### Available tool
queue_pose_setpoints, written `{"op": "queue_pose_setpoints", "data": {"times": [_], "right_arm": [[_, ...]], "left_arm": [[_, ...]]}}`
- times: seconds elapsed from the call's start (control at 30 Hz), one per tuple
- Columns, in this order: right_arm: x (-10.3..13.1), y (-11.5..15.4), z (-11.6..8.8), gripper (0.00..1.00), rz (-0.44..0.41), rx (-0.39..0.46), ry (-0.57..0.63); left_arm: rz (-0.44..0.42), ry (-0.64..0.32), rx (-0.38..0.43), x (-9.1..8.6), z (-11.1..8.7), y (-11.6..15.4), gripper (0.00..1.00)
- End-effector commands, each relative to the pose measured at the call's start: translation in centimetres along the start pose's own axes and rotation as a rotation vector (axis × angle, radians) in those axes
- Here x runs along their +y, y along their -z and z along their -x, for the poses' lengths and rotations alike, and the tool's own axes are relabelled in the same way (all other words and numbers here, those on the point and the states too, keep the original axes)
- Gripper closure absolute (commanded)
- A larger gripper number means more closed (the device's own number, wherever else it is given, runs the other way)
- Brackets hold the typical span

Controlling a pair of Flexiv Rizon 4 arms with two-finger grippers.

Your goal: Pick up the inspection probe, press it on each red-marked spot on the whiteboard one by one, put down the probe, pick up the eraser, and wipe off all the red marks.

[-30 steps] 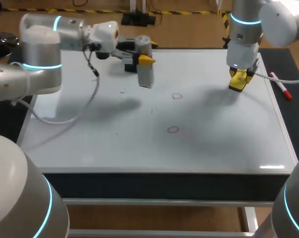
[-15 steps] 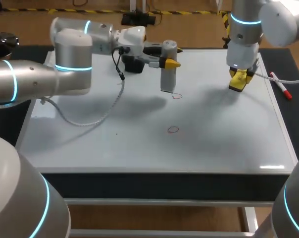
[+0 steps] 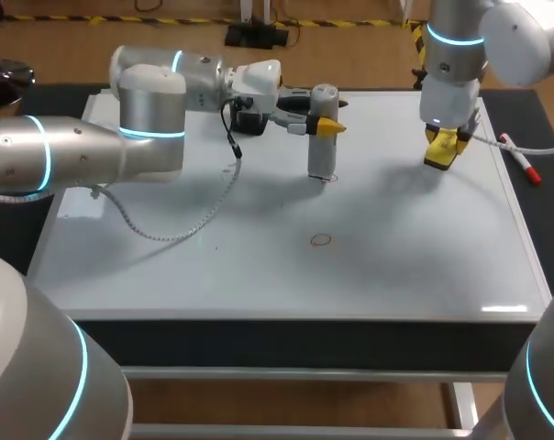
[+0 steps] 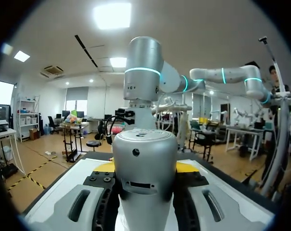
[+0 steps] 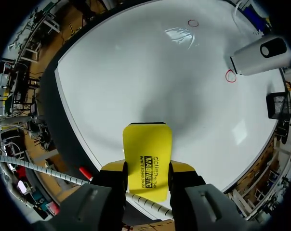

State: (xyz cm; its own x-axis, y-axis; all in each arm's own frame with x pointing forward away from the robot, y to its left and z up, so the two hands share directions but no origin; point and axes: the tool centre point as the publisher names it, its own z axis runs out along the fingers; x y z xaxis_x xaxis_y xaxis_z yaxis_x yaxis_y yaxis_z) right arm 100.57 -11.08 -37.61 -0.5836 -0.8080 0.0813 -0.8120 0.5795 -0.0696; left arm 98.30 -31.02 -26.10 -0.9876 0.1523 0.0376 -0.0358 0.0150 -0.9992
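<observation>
The grey cylindrical probe (image 3: 323,137) stands upright in my left gripper (image 3: 326,126), which is shut on it from both sides. In the left wrist view the probe (image 4: 144,178) fills the space between the fingers. Its lower end sits at the edge of the far red circle (image 3: 329,178) on the whiteboard (image 3: 167,266). A second red circle (image 3: 321,240) lies nearer the front. At the board's right, my right gripper (image 3: 440,147) is shut on the yellow eraser (image 5: 148,159), held just above the board. From there the probe (image 5: 258,55) and both circles (image 5: 231,75) show ahead.
A red-capped marker (image 3: 520,158) lies on the dark mat just past the board's right edge. A black holder (image 3: 249,116) stands at the back of the board behind my left wrist. A cable (image 3: 194,215) hangs from the left arm over the board.
My left arm has carried the probe to the right and lowered it to the far red circle. The right arm and the eraser have kept still.
</observation>
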Motion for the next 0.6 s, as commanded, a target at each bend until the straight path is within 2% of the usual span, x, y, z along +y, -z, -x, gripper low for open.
{"op": "queue_pose_setpoints", "data": {"times": [0.03,0.6], "right_arm": [[-0.1,0.1,0.0,1.0,-0.001,0.003,0.002],[-0.1,0.1,0.0,1.0,-0.001,0.003,0.002]], "left_arm": [[-0.012,0.0,0.019,0.7,1.0,-0.6,1.0],[-0.004,0.009,0.026,1.8,1.5,-1.6,1.0]]}}
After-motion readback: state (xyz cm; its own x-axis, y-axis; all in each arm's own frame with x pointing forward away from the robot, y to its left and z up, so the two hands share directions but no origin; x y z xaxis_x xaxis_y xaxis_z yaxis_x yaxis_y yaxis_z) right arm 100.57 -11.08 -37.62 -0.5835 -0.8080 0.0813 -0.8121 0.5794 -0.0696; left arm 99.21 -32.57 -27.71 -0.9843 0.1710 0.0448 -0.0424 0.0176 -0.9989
